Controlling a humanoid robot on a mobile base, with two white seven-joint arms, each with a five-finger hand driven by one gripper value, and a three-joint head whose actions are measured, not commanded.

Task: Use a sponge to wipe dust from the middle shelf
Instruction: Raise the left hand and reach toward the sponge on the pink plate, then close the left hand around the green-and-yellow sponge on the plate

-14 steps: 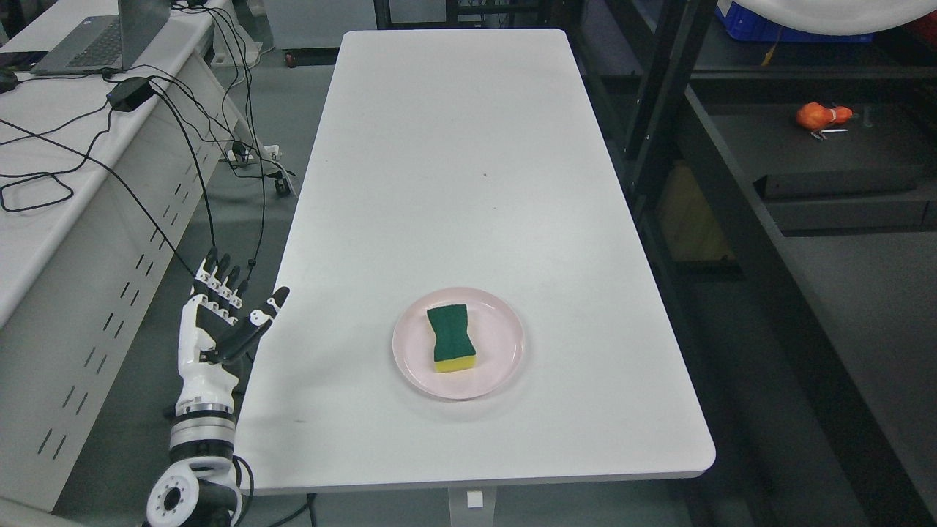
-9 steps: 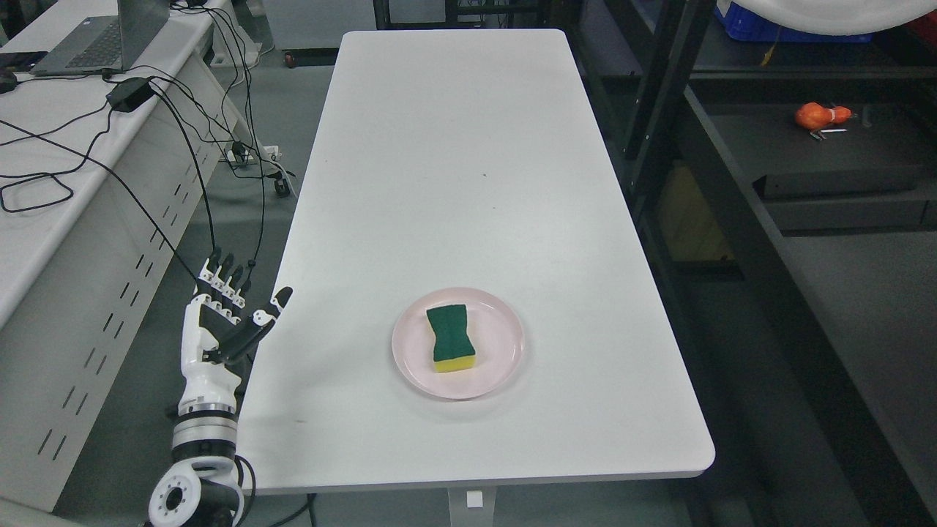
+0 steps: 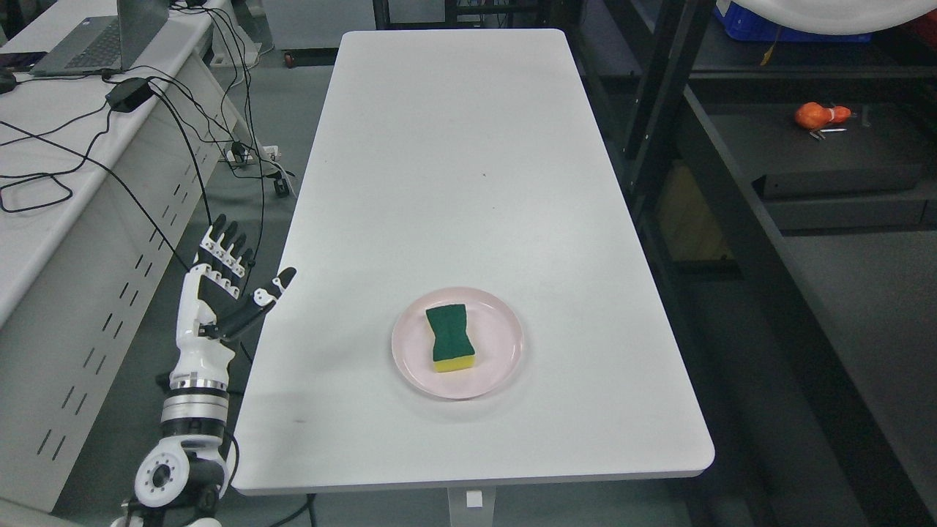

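Left hand (image 3: 212, 307) beside table (image 3: 468, 183) left edge, fingers (image 3: 223, 252) spread, holding nothing. Sponge (image 3: 449, 338) on pink plate (image 3: 505, 351), well right of fingertips, untouched.

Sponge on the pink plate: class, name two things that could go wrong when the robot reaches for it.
The sponge lies loose on a shallow plate, so a sideways push might slide the plate or the sponge instead of gripping it. The open left hand is beside the table, left of its edge; swinging across low could clip that edge.
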